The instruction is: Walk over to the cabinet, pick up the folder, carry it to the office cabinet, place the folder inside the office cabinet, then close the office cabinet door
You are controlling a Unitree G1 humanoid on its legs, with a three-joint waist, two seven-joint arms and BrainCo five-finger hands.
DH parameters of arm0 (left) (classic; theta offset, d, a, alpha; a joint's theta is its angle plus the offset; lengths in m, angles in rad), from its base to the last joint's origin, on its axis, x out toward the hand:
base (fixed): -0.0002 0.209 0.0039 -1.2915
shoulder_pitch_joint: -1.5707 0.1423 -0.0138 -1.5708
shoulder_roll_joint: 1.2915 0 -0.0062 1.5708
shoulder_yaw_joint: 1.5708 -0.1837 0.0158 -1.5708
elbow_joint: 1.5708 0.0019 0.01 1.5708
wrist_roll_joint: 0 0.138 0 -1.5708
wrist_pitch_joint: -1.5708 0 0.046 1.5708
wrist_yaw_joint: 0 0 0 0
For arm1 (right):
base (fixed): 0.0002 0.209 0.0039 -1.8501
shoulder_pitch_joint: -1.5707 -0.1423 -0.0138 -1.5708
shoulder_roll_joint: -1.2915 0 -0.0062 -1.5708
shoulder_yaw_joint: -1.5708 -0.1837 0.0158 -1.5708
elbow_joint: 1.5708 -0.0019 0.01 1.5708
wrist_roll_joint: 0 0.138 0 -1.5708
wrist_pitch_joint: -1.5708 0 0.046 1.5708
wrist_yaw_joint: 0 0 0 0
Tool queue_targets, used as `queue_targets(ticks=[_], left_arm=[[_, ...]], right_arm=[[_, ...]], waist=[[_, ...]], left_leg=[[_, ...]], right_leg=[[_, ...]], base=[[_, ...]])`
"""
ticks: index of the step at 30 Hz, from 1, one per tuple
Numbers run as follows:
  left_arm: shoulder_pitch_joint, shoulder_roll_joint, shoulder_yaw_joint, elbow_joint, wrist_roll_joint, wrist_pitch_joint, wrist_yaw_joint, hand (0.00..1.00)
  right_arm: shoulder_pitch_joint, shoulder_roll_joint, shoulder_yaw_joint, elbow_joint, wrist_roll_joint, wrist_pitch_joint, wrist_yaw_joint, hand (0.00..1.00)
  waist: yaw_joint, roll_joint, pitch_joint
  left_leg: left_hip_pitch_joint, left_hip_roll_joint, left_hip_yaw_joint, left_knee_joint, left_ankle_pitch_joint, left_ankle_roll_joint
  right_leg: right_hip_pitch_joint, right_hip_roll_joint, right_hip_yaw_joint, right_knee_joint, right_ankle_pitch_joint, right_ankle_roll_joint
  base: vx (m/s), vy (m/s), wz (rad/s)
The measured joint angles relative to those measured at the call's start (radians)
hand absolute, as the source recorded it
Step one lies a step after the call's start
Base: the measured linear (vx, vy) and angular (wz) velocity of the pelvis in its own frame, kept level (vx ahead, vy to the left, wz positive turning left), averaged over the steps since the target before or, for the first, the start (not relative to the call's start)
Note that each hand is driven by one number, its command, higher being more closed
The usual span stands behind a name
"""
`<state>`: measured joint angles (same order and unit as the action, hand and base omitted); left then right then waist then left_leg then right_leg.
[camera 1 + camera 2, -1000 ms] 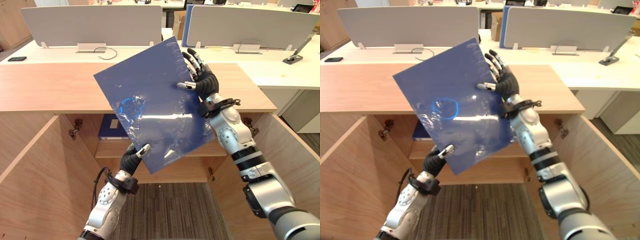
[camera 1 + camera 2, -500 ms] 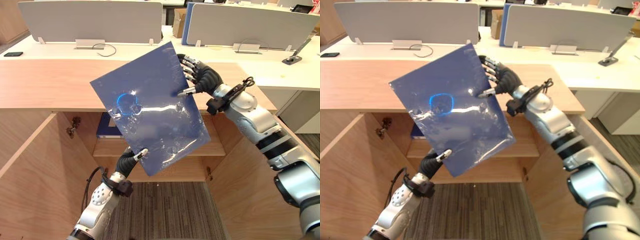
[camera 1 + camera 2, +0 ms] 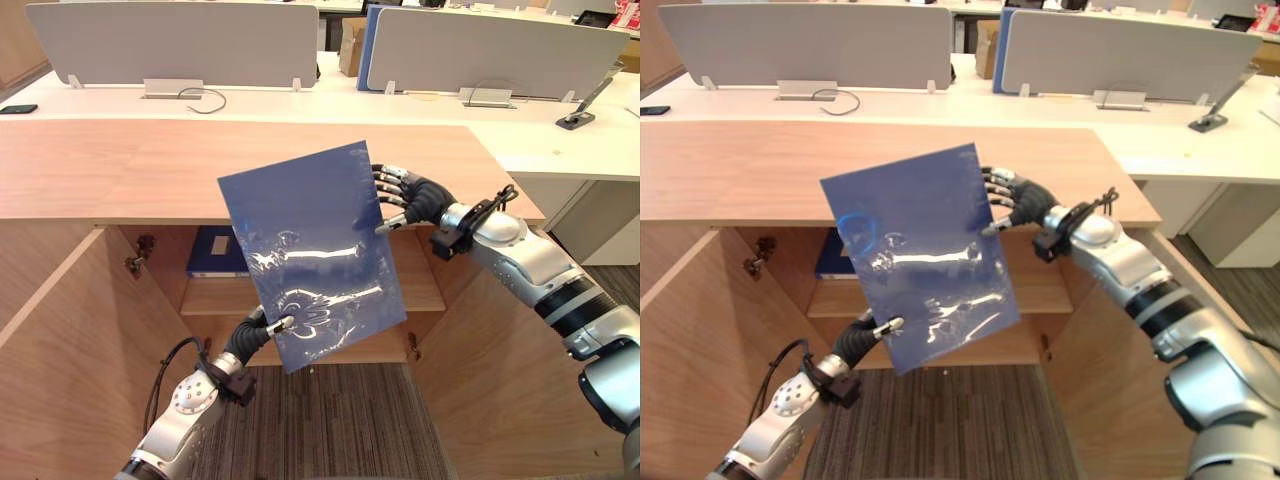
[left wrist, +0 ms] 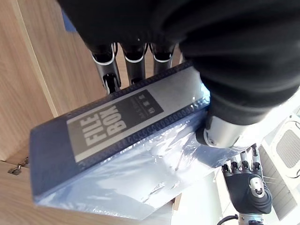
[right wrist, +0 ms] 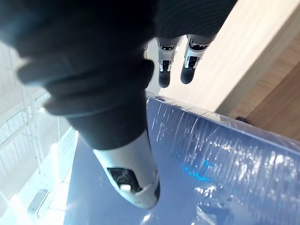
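I hold a blue folder (image 3: 315, 255), wrapped in clear film, upright and slightly tilted in front of the open wooden office cabinet (image 3: 200, 165). My left hand (image 3: 252, 336) pinches its lower corner from below; in the left wrist view the thumb (image 4: 225, 133) presses the front by the labelled spine (image 4: 117, 122), with the fingers (image 4: 133, 56) behind. My right hand (image 3: 415, 198) is open at the folder's upper right edge. Its thumb (image 5: 131, 180) lies on the front of the folder (image 5: 211, 159) and its fingers (image 5: 183, 63) are spread beside the edge.
Both cabinet doors stand wide open, the left door (image 3: 55, 370) and the right door (image 3: 500, 380). Another blue folder (image 3: 212, 252) lies flat on the inner shelf (image 3: 420, 292). White desks with grey dividers (image 3: 180, 45) stand beyond the cabinet top. Striped carpet (image 3: 330, 420) lies below.
The folder has come down from above the cabinet top to in front of the opening and turned more upright. My right arm has lowered with it.
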<state>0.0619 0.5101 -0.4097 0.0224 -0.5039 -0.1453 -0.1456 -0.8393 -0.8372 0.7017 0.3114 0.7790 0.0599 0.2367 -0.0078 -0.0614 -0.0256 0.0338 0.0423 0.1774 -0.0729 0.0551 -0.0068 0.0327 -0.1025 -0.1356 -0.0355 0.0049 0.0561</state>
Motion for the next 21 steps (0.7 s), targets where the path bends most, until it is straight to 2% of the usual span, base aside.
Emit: queue_targets(ticks=[7, 10, 14, 18, 21], left_arm=[[0.000, 0.011, -0.005, 0.010, 0.025, 0.011, 0.000, 1.00], [-0.001, 0.010, -0.015, 0.031, 0.025, 0.011, 0.002, 1.00], [-0.001, 0.000, -0.033, 0.049, 0.025, 0.020, 0.008, 1.00], [-0.004, -0.049, -0.038, 0.049, 0.026, 0.019, 0.013, 1.00], [-0.006, -0.056, -0.036, 0.049, 0.028, 0.020, 0.013, 1.00]], right_arm=[[0.030, 0.001, 0.028, 0.008, 0.150, 0.012, -0.001, 0.00], [0.038, 0.036, 0.028, 0.028, 0.184, 0.009, -0.004, 0.00], [0.086, 0.111, -0.018, 0.042, 0.198, -0.015, -0.027, 0.00], [0.126, 0.262, -0.131, 0.064, 0.182, -0.080, -0.048, 0.00], [0.124, 0.288, -0.136, 0.094, 0.184, -0.117, -0.050, 0.00]], waist=[[0.008, 0.001, -0.001], [0.011, 0.001, -0.001], [0.017, 0.002, -0.001], [0.020, 0.004, -0.002], [0.024, 0.005, -0.002]], left_leg=[[0.000, 0.005, -0.001, 0.011, -0.003, -0.005], [0.000, 0.013, -0.002, 0.027, -0.009, -0.013], [-0.001, 0.025, -0.007, 0.040, -0.014, -0.021], [-0.018, 0.035, -0.014, 0.056, -0.015, -0.023], [-0.017, 0.037, -0.025, 0.059, -0.014, -0.024]], right_leg=[[0.011, 0.004, 0.000, -0.012, 0.007, -0.008], [0.022, 0.011, -0.001, -0.020, 0.009, -0.012], [0.027, 0.023, -0.002, -0.026, 0.010, -0.015], [0.026, 0.033, -0.005, -0.030, 0.015, -0.022], [0.028, 0.035, -0.013, -0.032, 0.014, -0.023]], base=[[0.00, 0.000, 0.00], [0.00, 0.000, 0.00], [-0.03, -0.020, 0.00], [0.00, 0.000, 0.00], [-0.02, -0.004, 0.06]])
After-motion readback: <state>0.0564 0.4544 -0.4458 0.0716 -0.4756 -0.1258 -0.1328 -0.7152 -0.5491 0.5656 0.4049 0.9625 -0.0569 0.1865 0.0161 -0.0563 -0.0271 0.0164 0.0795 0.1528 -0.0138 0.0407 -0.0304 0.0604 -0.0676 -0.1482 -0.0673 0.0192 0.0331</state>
